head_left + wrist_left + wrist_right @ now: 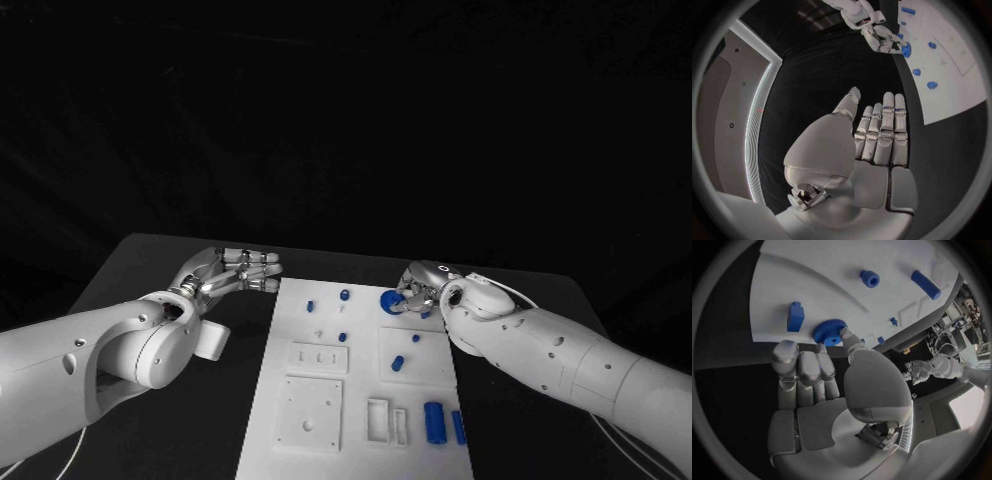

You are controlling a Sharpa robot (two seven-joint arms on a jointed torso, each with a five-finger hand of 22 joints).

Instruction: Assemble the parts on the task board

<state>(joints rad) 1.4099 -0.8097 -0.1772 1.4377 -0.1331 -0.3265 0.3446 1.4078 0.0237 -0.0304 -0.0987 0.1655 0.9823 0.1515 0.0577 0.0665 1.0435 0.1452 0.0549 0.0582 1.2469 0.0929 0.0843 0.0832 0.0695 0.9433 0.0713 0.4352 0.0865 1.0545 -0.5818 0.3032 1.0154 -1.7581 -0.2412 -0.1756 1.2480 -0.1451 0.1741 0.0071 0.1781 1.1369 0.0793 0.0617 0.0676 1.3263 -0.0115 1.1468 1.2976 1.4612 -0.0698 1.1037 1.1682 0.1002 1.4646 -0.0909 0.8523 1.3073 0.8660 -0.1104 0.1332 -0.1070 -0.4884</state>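
The white task board (361, 385) lies in the middle of the black table. A blue gear (391, 299) sits at the board's far right corner. My right hand (423, 290) reaches in from the right and pinches the gear (827, 332) at its rim between the thumb and the fingertips (822, 354). The left wrist view shows that right hand (882, 37) at the gear (906, 50) too. My left hand (238, 272) hovers over the bare table beside the board's far left corner; its fingers (886, 130) are straight, the thumb is apart, and it holds nothing.
Small blue parts dot the board: a block (796, 317), a short bored cylinder (869, 278), a long piece (925, 284), and two cylinders (434, 421) beside the white frames near the front. White square plates (317, 357) sit in the board's left half.
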